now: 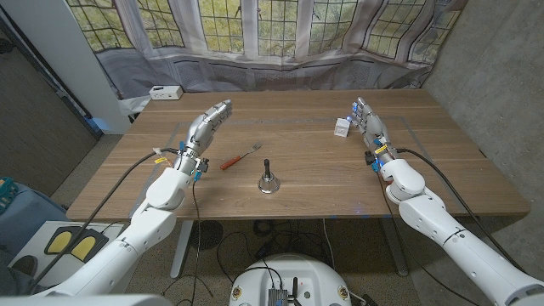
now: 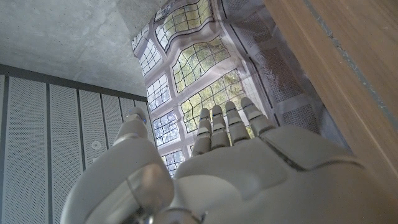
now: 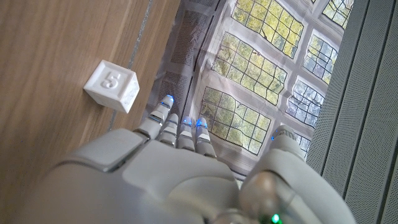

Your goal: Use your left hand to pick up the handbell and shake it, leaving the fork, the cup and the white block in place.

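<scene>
Nearest on the desk (image 1: 314,191), the handbell (image 1: 267,181) looks small, stiff and top-light, best pinched by its upright dark handle; left hand (image 1: 206,126) fingers extended, empty.

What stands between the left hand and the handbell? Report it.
The fork lies on the table between the left hand and the handbell, roughly on the direct line. The hand could pass over it; nothing else visible intervenes.
</scene>
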You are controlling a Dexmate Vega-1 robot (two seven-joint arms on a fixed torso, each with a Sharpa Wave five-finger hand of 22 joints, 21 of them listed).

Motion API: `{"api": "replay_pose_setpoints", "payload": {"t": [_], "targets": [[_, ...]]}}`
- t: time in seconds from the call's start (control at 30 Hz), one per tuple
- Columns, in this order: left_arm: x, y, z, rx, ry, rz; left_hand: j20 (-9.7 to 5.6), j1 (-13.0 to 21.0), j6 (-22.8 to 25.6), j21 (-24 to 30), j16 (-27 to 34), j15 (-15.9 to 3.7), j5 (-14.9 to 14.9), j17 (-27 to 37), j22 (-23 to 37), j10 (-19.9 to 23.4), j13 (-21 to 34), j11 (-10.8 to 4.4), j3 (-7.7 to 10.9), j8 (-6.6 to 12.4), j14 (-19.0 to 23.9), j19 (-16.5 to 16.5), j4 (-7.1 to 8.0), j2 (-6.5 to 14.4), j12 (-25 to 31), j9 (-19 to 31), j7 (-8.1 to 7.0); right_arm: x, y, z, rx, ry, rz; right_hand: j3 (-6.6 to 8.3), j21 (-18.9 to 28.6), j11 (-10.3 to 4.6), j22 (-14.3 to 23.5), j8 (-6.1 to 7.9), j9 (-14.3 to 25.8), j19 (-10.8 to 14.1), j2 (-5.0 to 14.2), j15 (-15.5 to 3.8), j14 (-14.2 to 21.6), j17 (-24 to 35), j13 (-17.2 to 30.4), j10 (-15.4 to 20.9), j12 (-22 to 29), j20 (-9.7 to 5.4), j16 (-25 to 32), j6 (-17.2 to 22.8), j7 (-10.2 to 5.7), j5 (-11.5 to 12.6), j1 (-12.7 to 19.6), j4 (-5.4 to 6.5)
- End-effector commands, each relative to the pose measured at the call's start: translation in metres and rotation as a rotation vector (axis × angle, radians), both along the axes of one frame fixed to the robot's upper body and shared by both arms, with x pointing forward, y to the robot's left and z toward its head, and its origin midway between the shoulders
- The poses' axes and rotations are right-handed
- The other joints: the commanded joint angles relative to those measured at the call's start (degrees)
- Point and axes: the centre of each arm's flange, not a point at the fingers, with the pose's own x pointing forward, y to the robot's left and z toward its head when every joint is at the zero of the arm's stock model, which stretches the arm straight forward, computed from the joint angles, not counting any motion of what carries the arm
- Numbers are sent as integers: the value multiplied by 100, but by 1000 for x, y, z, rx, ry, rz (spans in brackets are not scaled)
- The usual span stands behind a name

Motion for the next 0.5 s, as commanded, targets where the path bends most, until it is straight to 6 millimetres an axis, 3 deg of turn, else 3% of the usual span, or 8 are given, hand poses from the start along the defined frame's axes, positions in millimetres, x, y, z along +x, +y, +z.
{"api": "replay_pose_setpoints", "payload": {"t": [0.03,0.2,0.5], "targets": [[-10,-6,0,68,-76,-42,39,42,51,-38,-17,-5,3,3,11,40,17,27,23,-37,35,44,-4,-46,-12,12,0,-4,2,0,18,-6,-25,41,-2,37,21,14,7,59,15,4,35,14,8,-25,-10,-20,27,41,7,-1,77,-20],[-8,-15,-2,102,-81,-92,44,30,71,-45,-20,-11,-11,5,11,52,19,18,6,-41,43,39,7,-88,-15,12,-7,-7,4,1,12,-15,-35,44,0,111,20,54,7,109,17,11,67,14,10,-18,-8,-40,26,177,204,-11,109,-37],[-16,-28,-2,158,-124,-104,66,-27,79,-58,-32,-20,-49,11,13,60,22,30,-52,-64,39,36,33,-203,-28,13,-17,-8,6,3,6,-14,-24,43,8,134,20,54,7,160,21,27,99,17,11,12,4,-26,31,209,206,-17,120,-41]]}}
